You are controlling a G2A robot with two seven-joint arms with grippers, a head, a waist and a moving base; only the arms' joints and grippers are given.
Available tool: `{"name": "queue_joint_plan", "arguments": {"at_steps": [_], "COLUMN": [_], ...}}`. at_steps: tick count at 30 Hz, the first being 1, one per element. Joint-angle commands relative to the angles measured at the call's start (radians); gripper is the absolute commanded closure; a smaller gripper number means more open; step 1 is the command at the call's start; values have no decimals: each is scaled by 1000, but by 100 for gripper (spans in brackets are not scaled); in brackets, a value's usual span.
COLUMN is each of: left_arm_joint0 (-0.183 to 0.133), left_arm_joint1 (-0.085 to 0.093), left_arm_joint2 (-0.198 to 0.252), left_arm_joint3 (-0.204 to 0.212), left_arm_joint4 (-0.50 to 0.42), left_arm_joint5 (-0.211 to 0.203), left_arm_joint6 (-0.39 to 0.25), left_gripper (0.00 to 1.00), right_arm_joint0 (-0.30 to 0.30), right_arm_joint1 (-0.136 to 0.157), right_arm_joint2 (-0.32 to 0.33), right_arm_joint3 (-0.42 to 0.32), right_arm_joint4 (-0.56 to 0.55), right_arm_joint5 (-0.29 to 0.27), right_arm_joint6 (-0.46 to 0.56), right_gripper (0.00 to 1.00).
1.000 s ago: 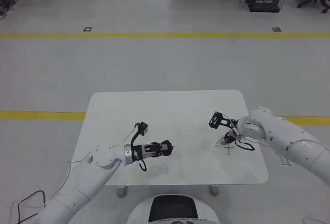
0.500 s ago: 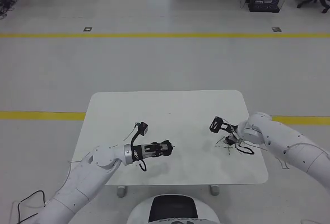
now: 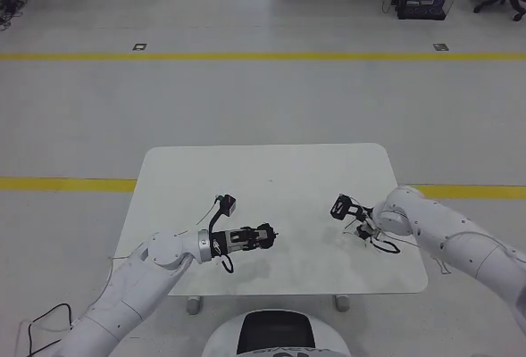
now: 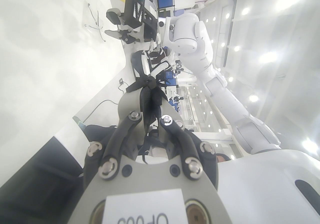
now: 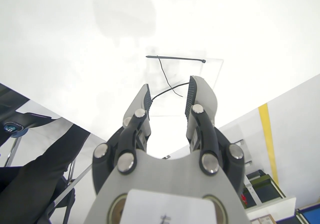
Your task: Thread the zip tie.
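At the worktop's (image 3: 271, 170) right side: straight black zip tie (image 5: 175, 59) flat on a clear sheet (image 5: 214, 67), two thin curved black strands (image 5: 172, 88) crossed beside it. Just above the strands, right jaws partly open, empty, tilted downward. Near the worktop's front, left arm (image 3: 155, 261) stretched low, left jaws pressed closed; any hold not discernible.

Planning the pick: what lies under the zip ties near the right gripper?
A clear sheet on the white table. The right gripper's fingers hide the curved tie's ends.
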Motion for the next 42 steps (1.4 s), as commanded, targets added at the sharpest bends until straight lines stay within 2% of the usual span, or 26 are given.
{"name": "queue_joint_plan", "arguments": {"at_steps": [1, 8, 24, 42], "left_arm_joint0": [0, 0, 0, 0], "left_arm_joint1": [0, 0, 0, 0], "left_arm_joint2": [0, 0, 0, 0], "left_arm_joint3": [0, 0, 0, 0], "left_arm_joint4": [0, 0, 0, 0], "left_arm_joint5": [0, 0, 0, 0], "left_arm_joint6": [0, 0, 0, 0], "left_gripper": [100, 100, 100, 100], "right_arm_joint0": [-2, -8, -31, -53], "right_arm_joint1": [-6, -24, -32, -72], "right_arm_joint2": [0, 0, 0, 0], "right_arm_joint3": [10, 32, -13, 63], "right_arm_joint4": [-1, 0, 8, -17], "right_arm_joint5": [0, 0, 0, 0], "right_arm_joint6": [1, 6, 7, -18], "right_gripper": [69, 69, 69, 73]}}
